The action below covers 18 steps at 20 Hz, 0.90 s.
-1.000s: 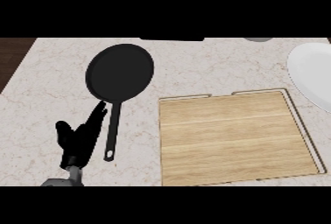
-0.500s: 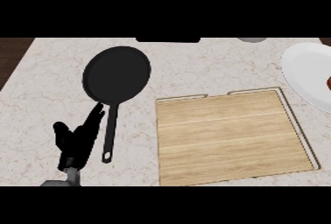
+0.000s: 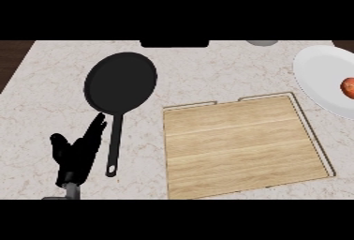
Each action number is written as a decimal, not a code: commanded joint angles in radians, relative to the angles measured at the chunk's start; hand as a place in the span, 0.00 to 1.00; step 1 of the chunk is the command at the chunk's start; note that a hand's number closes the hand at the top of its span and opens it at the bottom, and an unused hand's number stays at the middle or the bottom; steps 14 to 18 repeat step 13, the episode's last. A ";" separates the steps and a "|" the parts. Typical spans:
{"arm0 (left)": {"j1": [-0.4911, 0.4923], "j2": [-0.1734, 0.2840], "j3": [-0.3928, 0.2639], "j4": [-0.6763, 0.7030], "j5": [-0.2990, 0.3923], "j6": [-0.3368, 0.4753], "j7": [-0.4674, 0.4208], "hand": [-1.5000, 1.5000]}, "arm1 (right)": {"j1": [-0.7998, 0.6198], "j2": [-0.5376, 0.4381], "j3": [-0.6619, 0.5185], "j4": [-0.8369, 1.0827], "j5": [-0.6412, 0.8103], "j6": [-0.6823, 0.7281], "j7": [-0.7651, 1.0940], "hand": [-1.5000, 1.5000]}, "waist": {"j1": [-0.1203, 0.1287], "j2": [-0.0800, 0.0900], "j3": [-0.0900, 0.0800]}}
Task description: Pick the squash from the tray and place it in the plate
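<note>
Squash (image 3: 348, 87) already sits on the plate (image 3: 318, 77) at the right edge, partly cut off; the tray (image 3: 242, 145) is bare. Placing looks done, likely only retreat left. Left hand (image 3: 75, 152) rests open, fingers straight and apart, by the pan (image 3: 119, 91) on the desk (image 3: 207, 70). Right hand out of view.

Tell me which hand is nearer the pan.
Left. The left hand rests open just left of the pan, its fingertips close beside the handle. The right hand shows nowhere in the head view, so its distance can't be judged.
</note>
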State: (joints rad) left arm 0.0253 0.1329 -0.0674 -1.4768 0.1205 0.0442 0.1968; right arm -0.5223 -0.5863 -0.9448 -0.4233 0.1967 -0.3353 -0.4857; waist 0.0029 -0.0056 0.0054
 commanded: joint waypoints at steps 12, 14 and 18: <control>0.080 -0.031 -0.021 -0.050 -0.022 0.006 0.044 0.50 | 0.352 0.262 0.208 -0.594 -0.016 -0.015 0.264 0.00 | -0.012 0.000 -0.007; -0.008 -0.066 -0.014 0.081 -0.043 0.025 -0.018 0.50 | 0.363 0.262 0.237 -0.635 0.000 0.001 0.307 0.00 | -0.017 0.002 -0.007; -0.008 -0.066 -0.014 0.081 -0.043 0.025 -0.018 0.50 | 0.363 0.262 0.237 -0.635 0.000 0.001 0.307 0.00 | -0.017 0.002 -0.007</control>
